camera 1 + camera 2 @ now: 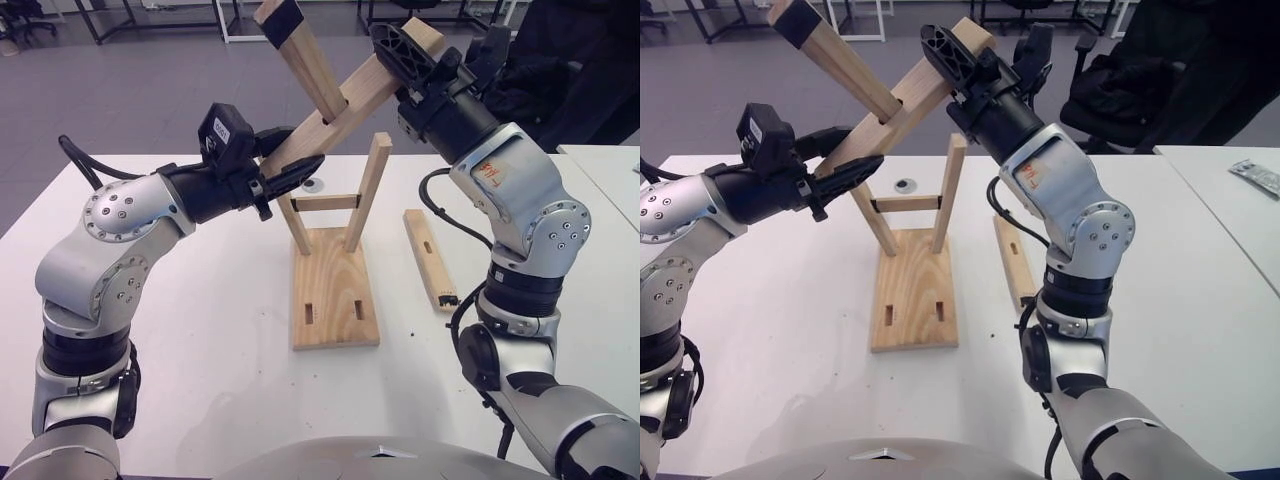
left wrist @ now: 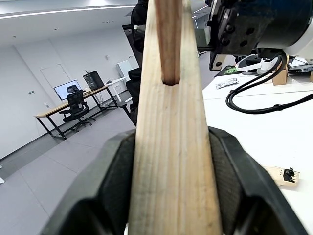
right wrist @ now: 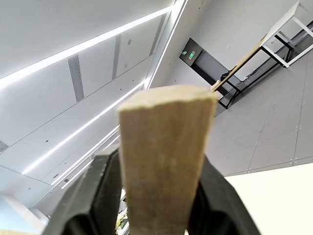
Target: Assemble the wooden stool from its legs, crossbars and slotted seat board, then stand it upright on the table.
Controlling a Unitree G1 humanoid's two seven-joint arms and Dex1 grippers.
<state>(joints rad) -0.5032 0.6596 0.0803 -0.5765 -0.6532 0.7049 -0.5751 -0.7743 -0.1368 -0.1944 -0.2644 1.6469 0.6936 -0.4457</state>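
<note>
1. The pale, square-section wooden leg is held aloft, clenched by the left gripper and the right gripper, its axis laid 8-to-2 o'clock.
2. The flat slotted wooden seat board is seen at 6 o'clock beneath.

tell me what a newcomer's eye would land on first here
Most striking is the long wooden bar held slanted in the air above the table, the left pincer clamping its lower end and the right pincer its upper end, with a black-tipped piece slotted through it. Below it, the seat board lies flat with two legs standing in it, joined by a crossbar; a loose leg lies to its right.
</note>
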